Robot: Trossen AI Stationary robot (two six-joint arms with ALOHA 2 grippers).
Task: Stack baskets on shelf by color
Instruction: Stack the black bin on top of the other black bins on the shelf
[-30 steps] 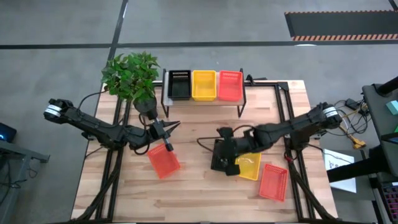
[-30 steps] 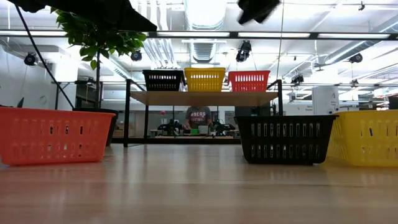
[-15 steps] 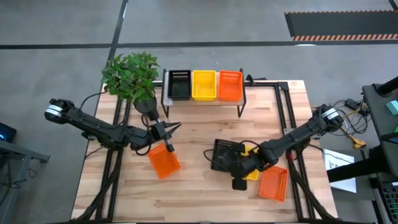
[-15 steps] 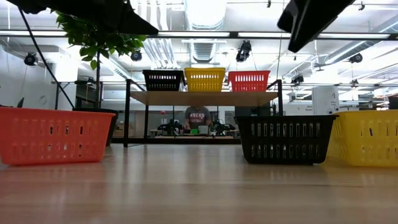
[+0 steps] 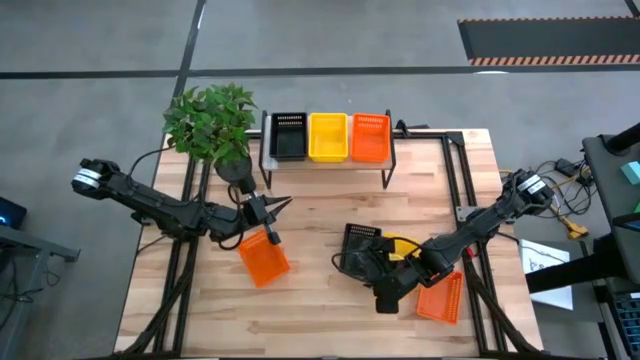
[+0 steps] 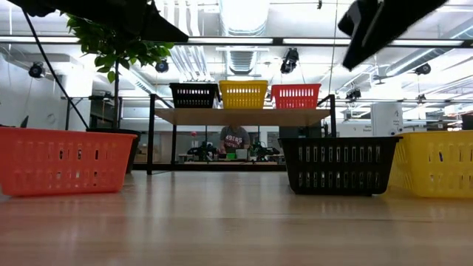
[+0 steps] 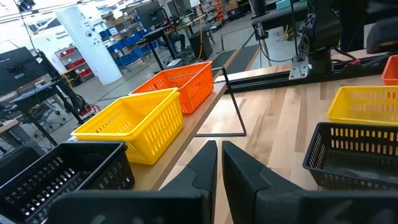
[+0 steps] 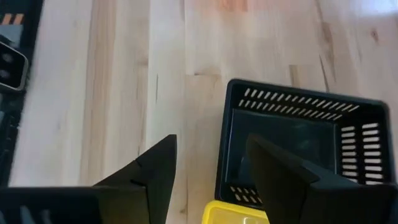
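Note:
On the shelf [image 5: 325, 160] stand a black basket [image 5: 290, 135], a yellow one [image 5: 328, 135] and an orange one [image 5: 370, 135] in a row. An orange basket [image 5: 264, 260] rests on the table at the left. My left gripper [image 5: 268, 215] hovers shut just beyond it, touching nothing. A black basket [image 5: 358, 248], a yellow basket [image 5: 400, 246] and another orange basket [image 5: 442, 298] sit on the table at the right. My right gripper [image 5: 385, 298] hangs open above the near side of the black basket [image 8: 298, 143], well above it in the low view [image 6: 377, 29].
A potted plant [image 5: 212, 125] stands at the table's far left corner, beside the shelf. Bare wood lies in the middle of the table [image 5: 310, 225] and along its near edge. A person [image 6: 235, 139] sits beyond the table, behind the shelf.
My right gripper has drawn back from over the black basket toward the table's near edge and has opened. The black basket stays on the table where it was. My left arm has kept still.

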